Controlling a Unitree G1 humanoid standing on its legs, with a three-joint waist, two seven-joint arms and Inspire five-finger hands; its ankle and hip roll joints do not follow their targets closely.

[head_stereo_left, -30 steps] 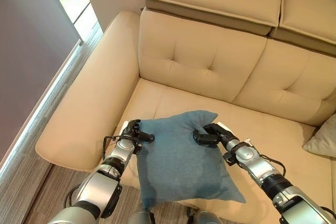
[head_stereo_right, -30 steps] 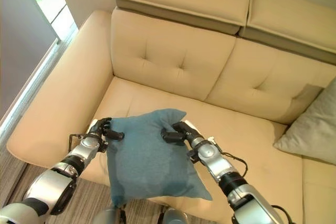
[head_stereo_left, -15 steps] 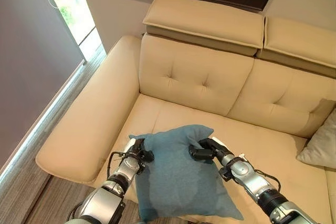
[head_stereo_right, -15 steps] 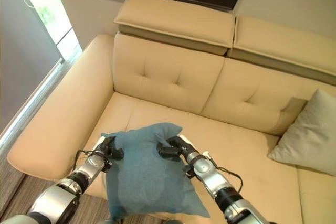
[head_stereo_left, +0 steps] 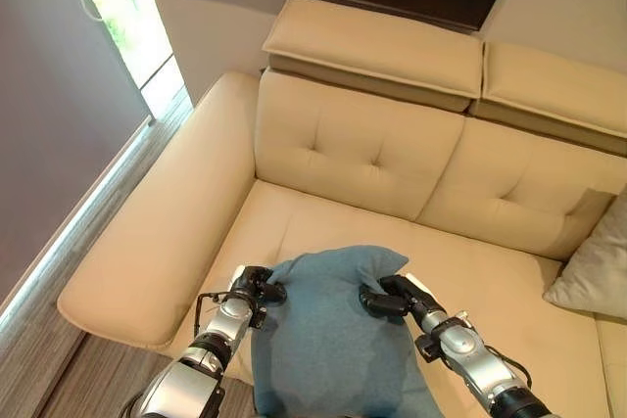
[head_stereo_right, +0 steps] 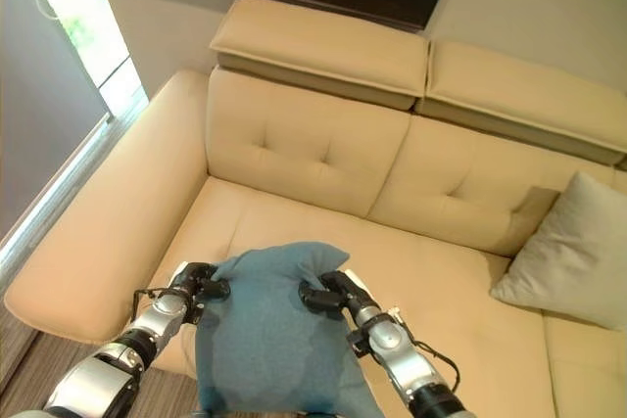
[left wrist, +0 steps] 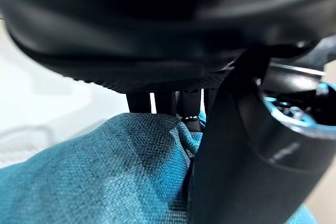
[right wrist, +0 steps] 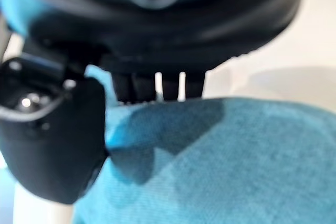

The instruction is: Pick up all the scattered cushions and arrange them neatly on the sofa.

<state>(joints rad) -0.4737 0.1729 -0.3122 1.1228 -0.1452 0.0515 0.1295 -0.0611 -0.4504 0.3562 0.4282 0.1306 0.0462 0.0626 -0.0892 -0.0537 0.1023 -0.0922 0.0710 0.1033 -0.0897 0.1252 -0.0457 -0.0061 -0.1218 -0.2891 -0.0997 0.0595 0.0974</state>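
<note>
2 hands hold 1 blue cushion (head_stereo_left: 333,340) in front of the sofa (head_stereo_left: 372,159), over the front edge of its seat. The cushion hangs upright between them, its top bunched where the fingers bite in, its lower part dropping out of view at the bottom of the eye views. The left hand (head_stereo_left: 257,288) grips the cushion's upper left corner, fingers and thumb curled into the fabric; its wrist view shows the fingers (left wrist: 165,103) pressed over the blue cloth with the thumb closing on it from the side. The right hand (head_stereo_left: 387,298) clamps the upper right part of the cushion the same way, and its wrist view shows the fingers (right wrist: 152,85) hooked over the folded top edge of the fabric. The 2 hands are near each other, with the bunched top of the cushion between them.

Behind the cushion the seat of the cream sofa lies bare up to the tufted backrest and its 2 headrests. A grey cushion (head_stereo_right: 573,252) leans against the backrest at the right end of the sofa, well apart from the blue one. Left of the sofa's armrest (head_stereo_left: 157,232) a window (head_stereo_left: 122,7) lets light in above a strip of wooden floor (head_stereo_left: 78,384)
</note>
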